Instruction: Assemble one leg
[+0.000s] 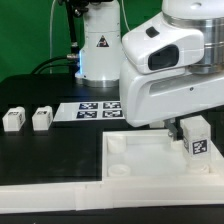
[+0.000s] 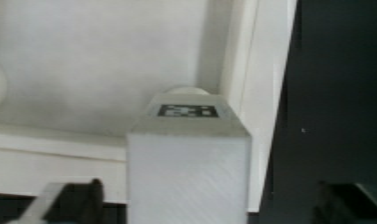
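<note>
My gripper (image 1: 190,133) is open around a leg (image 1: 197,143), a small white block with a black-and-white tag on its face. The leg stands upright at the right corner of the large flat white panel (image 1: 140,160). In the wrist view the leg (image 2: 194,155) is between my dark fingers (image 2: 69,202) with a gap on each side, its tag facing the camera. The gripper (image 2: 203,208) sits over the panel's edge (image 2: 96,80). I cannot tell whether the leg's lower end touches the panel. Two more legs (image 1: 13,120) (image 1: 41,119) stand on the black table at the exterior view's left.
The marker board (image 1: 100,108) lies on the table behind the panel. The arm's white base (image 1: 95,45) stands at the back with cables. A white ledge (image 1: 50,195) runs along the front edge. Black table (image 2: 345,80) lies beside the panel.
</note>
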Controlling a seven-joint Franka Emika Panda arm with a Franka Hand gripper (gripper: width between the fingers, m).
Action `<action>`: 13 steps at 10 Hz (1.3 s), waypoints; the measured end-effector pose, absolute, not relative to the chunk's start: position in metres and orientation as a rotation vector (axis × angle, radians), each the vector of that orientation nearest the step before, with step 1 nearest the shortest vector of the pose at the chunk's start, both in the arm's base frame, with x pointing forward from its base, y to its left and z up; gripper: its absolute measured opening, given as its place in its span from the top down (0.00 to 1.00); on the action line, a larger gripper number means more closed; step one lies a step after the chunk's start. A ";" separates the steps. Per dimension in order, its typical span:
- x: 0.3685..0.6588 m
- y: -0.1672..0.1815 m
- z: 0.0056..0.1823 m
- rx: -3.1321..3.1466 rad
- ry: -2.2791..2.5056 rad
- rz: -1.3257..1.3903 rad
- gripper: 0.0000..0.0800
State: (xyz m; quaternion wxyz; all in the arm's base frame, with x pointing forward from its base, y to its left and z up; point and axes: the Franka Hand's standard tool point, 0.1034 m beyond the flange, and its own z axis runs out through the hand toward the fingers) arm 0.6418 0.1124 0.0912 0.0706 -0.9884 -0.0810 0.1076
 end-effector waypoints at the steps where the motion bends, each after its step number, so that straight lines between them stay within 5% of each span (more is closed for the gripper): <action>1: 0.642 0.112 0.091 -2.973 -0.244 0.324 0.47; 2: 0.642 0.113 0.091 -2.977 -0.210 0.327 0.47; 3: 0.642 0.113 0.091 -2.982 -0.176 0.329 0.64; 13: 0.639 0.101 0.089 -2.520 1.618 0.299 0.64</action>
